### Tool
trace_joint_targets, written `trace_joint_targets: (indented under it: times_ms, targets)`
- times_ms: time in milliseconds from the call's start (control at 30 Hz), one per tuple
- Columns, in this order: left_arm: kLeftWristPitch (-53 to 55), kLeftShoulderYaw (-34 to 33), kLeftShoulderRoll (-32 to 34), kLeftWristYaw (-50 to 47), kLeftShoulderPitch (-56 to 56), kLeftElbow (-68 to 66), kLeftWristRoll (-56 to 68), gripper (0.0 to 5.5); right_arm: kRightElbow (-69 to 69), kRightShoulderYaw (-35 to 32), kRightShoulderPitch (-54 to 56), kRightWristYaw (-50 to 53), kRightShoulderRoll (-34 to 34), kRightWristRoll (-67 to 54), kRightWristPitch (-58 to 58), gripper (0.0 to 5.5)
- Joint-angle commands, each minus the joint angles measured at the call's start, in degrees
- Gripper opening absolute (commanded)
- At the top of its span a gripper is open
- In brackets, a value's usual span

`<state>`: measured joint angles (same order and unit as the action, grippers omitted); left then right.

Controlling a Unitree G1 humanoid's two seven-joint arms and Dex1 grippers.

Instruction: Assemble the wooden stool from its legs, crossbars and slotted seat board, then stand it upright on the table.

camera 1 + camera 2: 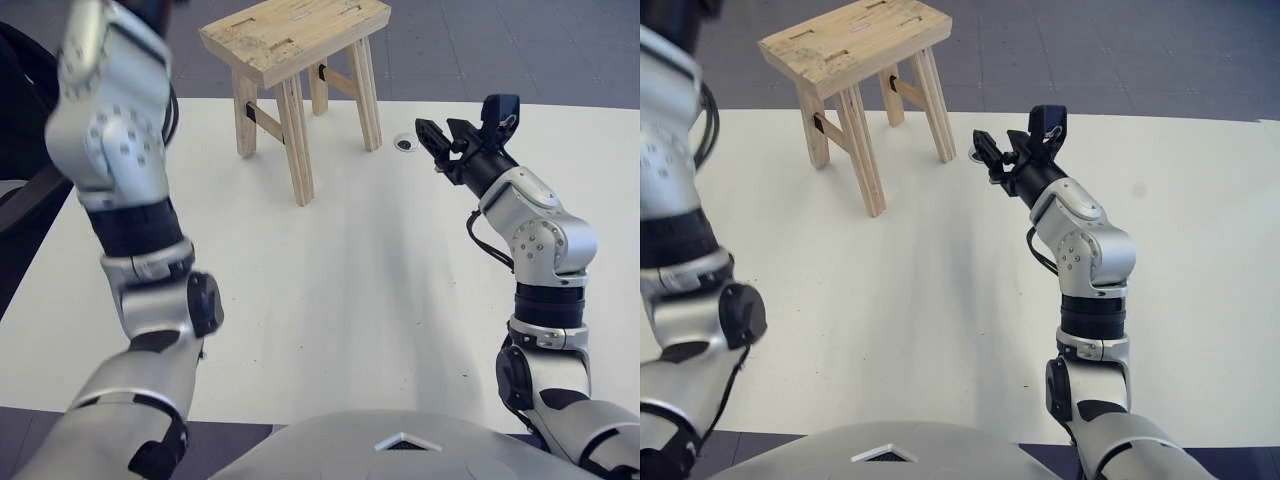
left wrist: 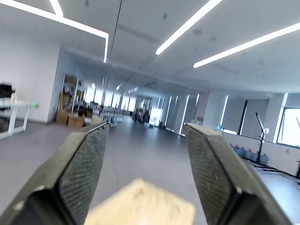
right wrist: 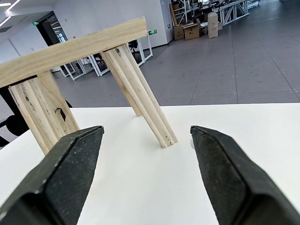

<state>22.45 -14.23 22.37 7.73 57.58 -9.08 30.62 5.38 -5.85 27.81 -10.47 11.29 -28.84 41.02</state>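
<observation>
- Far left: left claw (image 2: 146, 127) raised high over the white worktop (image 1: 350, 300), forearm upright, fingers spread, empty, aimed out into the room.
- Far side, left of centre: pale plywood stool (image 1: 295, 45), assembled, upright on its legs. Probably stiff, fairly light, slightly top-heavy; best gripped at the seat board's edge or a leg.
- Right: right claw (image 1: 441, 133) low, elbow bent, near the stool's right-hand legs, fingers spread, empty.

The stool (image 1: 295, 40) is pale blond wood, dark at the joints. The table (image 1: 350, 290) is plain white. The left gripper (image 2: 146, 130) is black with finely cross-hatched pads, and the right gripper (image 3: 146, 132) is black.
</observation>
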Motion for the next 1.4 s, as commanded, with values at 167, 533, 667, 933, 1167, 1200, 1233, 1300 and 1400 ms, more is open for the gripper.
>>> trace_joint_targets:
  times_ms: [167, 533, 667, 933, 1167, 1200, 1233, 1300, 1400]
  targets:
    - [-22.06, 0.90, 1.56, 8.61, 26.30, -52.36, -11.10, 2.92, 2.34, 2.12, -3.17, 0.13, -1.50, 1.41, 0.22, 3.42]
    - [-3.47, 2.72, -1.77, 9.21, 5.54, -63.62, -14.98, 2.92, 4.02, 0.65, -5.55, 0.58, -2.02, 1.52, -0.04, 3.42]
    - [-11.18, 0.28, 0.40, 12.63, 11.13, -55.25, -13.13, 2.92, 4.70, 1.07, -6.29, 0.48, -2.91, 1.32, 1.02, 3.42]
    - [-3.53, -4.67, 0.06, 13.15, -6.58, -9.20, -3.74, 2.92, 4.65, 1.54, -6.22, 1.52, -3.86, 3.16, -0.79, 3.42]
    - [-2.88, 9.22, -9.96, 5.62, -48.06, 21.38, -11.68, 2.92, 8.95, 8.41, -12.94, 5.46, 1.12, 18.49, -12.31, 3.42]
    - [-4.83, 11.34, -10.90, 4.51, -50.06, 22.40, -14.31, 2.92, 10.18, 9.02, -15.12, 6.10, 1.08, 20.18, -13.63, 3.42]
    - [-5.58, 12.29, -12.50, 2.84, -51.02, 23.36, -15.51, 2.92, 11.33, 9.53, -17.19, 6.85, 0.69, 21.56, -14.60, 3.42]
    - [-6.84, 13.41, -14.90, 0.15, -51.14, 24.83, -17.48, 2.92, 13.63, 10.39, -20.09, 9.42, -1.60, 23.56, -15.32, 3.42]
    - [-6.90, 14.55, -16.49, -1.62, -50.87, 25.44, -19.28, 2.92, 14.71, 11.77, -20.46, 10.69, -4.72, 24.34, -15.74, 3.42]
